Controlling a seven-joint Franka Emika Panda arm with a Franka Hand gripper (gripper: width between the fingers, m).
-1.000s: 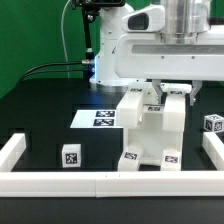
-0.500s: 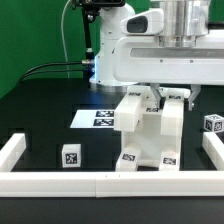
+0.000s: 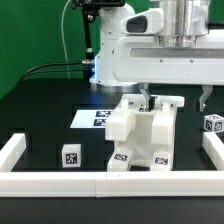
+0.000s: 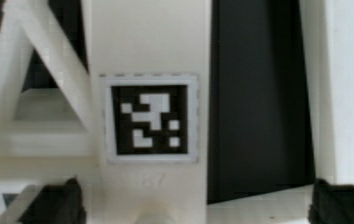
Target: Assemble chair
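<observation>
The part-built white chair [image 3: 145, 135] stands on the black table just behind the front rail and leans toward the front, with tags showing on its lower faces. My gripper [image 3: 174, 100] hangs just above it, open, with the two fingers spread wide over its top and holding nothing. In the wrist view a white chair bar with a tag [image 4: 151, 115] lies between the dark fingertips [image 4: 49, 202]. It sits nearer one finger, with a gap to the other. The gripper [image 4: 195, 205] is open there too.
A small tagged white part [image 3: 70, 155] lies at the exterior view's left and another [image 3: 212, 124] at the right. The marker board [image 3: 92, 118] lies behind the chair. The white border rail [image 3: 100, 182] runs along the front and up both sides.
The fingers have spread apart and let go of the chair. The chair's top has dropped lower and tipped toward the front.
</observation>
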